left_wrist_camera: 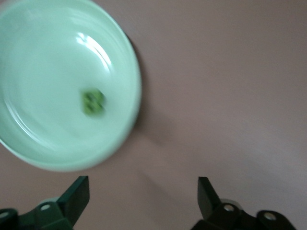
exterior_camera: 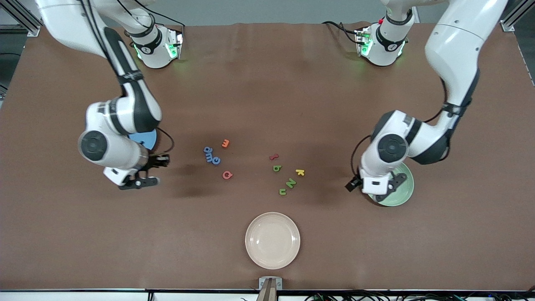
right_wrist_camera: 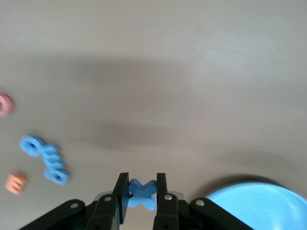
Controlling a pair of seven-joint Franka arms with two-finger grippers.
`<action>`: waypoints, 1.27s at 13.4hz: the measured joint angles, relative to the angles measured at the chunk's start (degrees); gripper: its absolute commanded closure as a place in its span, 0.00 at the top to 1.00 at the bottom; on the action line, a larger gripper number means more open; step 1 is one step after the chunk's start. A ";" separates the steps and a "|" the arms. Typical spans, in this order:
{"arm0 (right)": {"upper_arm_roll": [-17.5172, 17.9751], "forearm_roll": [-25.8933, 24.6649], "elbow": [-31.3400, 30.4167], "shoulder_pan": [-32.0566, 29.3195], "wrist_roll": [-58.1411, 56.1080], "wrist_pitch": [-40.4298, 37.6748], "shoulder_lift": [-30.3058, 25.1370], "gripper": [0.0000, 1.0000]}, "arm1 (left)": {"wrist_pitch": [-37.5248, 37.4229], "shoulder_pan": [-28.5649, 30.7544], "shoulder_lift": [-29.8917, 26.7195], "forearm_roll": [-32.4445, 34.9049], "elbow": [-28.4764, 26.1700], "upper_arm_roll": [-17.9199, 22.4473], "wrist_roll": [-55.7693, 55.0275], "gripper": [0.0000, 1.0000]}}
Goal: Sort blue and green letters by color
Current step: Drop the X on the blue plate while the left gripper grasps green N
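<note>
A wide brown matte table (exterior_camera: pixel 267 83) fills the scene, its covering faintly creased near the arms' bases. Aluminium frame rails show at the upper corners, and a white edge with cables runs along the side nearest the front camera.

The right gripper (right_wrist_camera: pixel 142 196) hangs over bare table beside a round blue plate (right_wrist_camera: pixel 261 207) at the right arm's end; its jaws are clamped on a small blue X-shaped letter (right_wrist_camera: pixel 142 194). The plate shows only in part under the arm in the front view.

The left gripper (left_wrist_camera: pixel 143 194) hangs beside a round pale green plate (left_wrist_camera: pixel 29 143) at the left arm's end of the table, its jaws spread wide with nothing between them. One small green letter (left_wrist_camera: pixel 93 102) lies in that plate.

Mid-table, three blue letters (exterior_camera: pixel 211 155) lie touching in a short row, with an orange letter (exterior_camera: pixel 225 143) just beside them, farther from the front camera, and a pink round letter (exterior_camera: pixel 227 174) nearer to it. Toward the left arm's end lie a red letter (exterior_camera: pixel 273 157), a green letter b (exterior_camera: pixel 276 168), a yellow letter K (exterior_camera: pixel 300 172), a green letter N (exterior_camera: pixel 290 182) and a green letter u (exterior_camera: pixel 283 191), all apart from one another.

A round cream plate (exterior_camera: pixel 272 240) sits nearest the front camera, centred.
</note>
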 measured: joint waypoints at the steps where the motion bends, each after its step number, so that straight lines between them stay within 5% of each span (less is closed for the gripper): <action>1: -0.09 -0.12 -2.86 -2.38 -3.40 0.88 -2.04 0.10 | 0.00 -2.21 1.36 0.00 1.93 0.01 -4.41 0.89; 8: -0.24 -1.28 -21.01 -13.36 -18.26 16.01 -7.61 0.10 | 0.97 -13.03 14.43 0.00 16.02 0.23 -23.99 0.72; 17: -0.08 -1.88 -29.24 -15.15 -18.35 16.84 -8.09 0.14 | 5.17 -17.07 21.24 0.00 22.43 0.63 -28.13 0.65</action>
